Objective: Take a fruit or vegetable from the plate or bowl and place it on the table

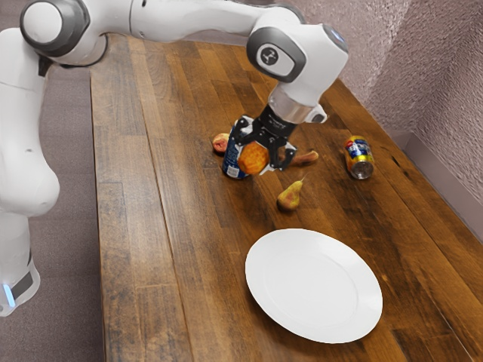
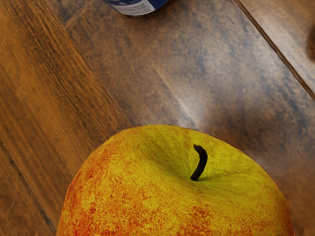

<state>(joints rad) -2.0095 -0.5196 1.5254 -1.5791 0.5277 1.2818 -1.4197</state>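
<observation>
My gripper point(image 1: 262, 153) is shut on a red-yellow apple point(image 1: 253, 160), which looks orange in the exterior view. The apple is held over the wooden table point(image 1: 204, 249), just in front of a blue can as the exterior view looks at it. From my hand, the apple point(image 2: 172, 196) appears large, with its dark stem upward, and table wood lies beyond it. The white plate point(image 1: 313, 285) stands apart from the gripper, with nothing on it.
Partly behind the gripper stands the blue can point(image 1: 233, 167), also seen in part in the wrist view point(image 2: 135, 6). A reddish fruit point(image 1: 219, 143) lies beside it. A pear point(image 1: 290, 196), a brown elongated item point(image 1: 306, 157) and a yellow-blue can point(image 1: 359, 157) are on the table.
</observation>
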